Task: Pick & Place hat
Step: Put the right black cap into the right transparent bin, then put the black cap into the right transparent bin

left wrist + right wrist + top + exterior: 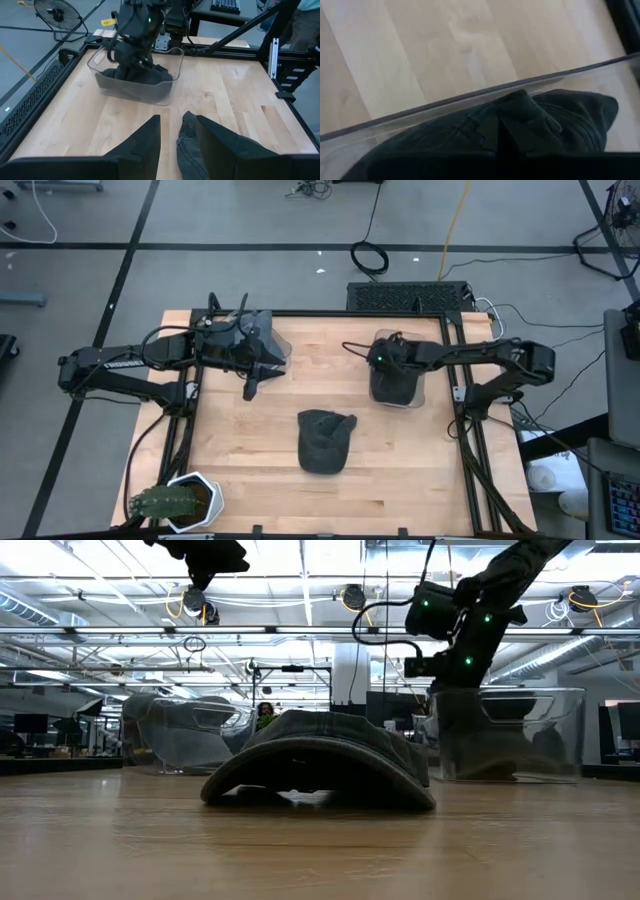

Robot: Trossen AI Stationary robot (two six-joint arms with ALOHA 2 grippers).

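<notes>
Hats, two clear bins [398, 385]

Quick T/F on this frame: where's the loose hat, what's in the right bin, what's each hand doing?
1. A dark hat lies on the bare table, outside both bins. True.
2. The right hand is down in the clear bin on the right, shut on a dark hat in there. True.
3. The left hand is holding the hat on the table. False: it hangs above the wood, apart from that hat, with nothing in it.
4. The bin on the right is empty. False: dark cloth lies in it.
5. A potted plant stands at the table's front left corner. True.
</notes>
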